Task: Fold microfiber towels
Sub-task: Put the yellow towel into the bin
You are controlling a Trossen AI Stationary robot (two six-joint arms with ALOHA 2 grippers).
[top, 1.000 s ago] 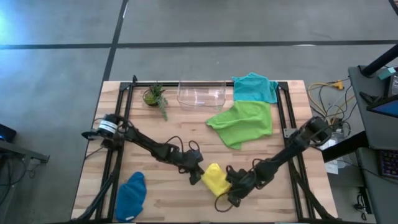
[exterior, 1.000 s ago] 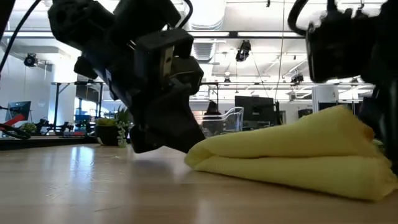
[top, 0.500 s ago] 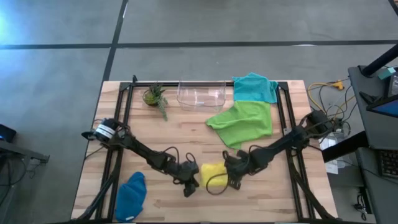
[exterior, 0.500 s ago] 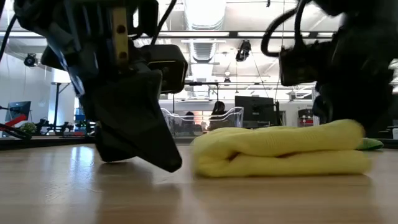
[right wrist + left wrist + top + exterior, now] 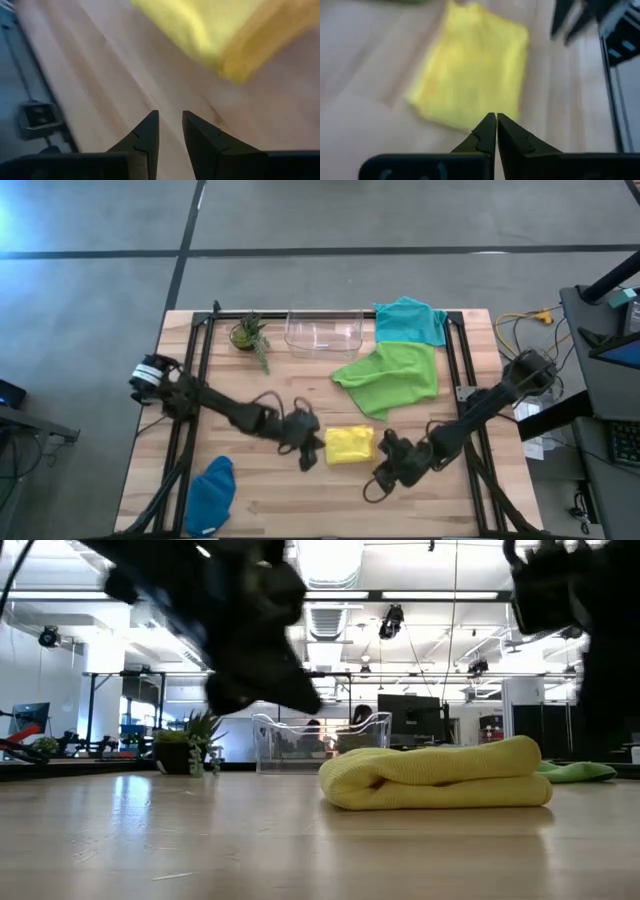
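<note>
The yellow towel (image 5: 349, 445) lies folded into a small thick rectangle on the wooden table (image 5: 300, 380), its rounded fold edge (image 5: 345, 785) toward my left arm. My left gripper (image 5: 310, 452) hangs shut just left of it, raised off the table, with the towel ahead of its tips (image 5: 496, 120). My right gripper (image 5: 380, 475) is right of the towel and toward the near edge, slightly open with nothing between its fingers (image 5: 170, 120). A lime green towel (image 5: 390, 378) and a teal towel (image 5: 410, 320) lie spread at the far right. A blue towel (image 5: 212, 495) lies bunched at the near left.
A clear plastic bin (image 5: 324, 332) and a small potted plant (image 5: 250, 335) stand along the far edge. Black frame rails (image 5: 195, 370) run down both sides of the table. Bare wood lies between the yellow towel and the bin.
Both grippers have drawn away from the yellow towel: the left has risen off the table, the right has gone up and toward the table's far edge. The towel has shifted a little toward the far edge and now lies flatter, as a compact folded rectangle.
</note>
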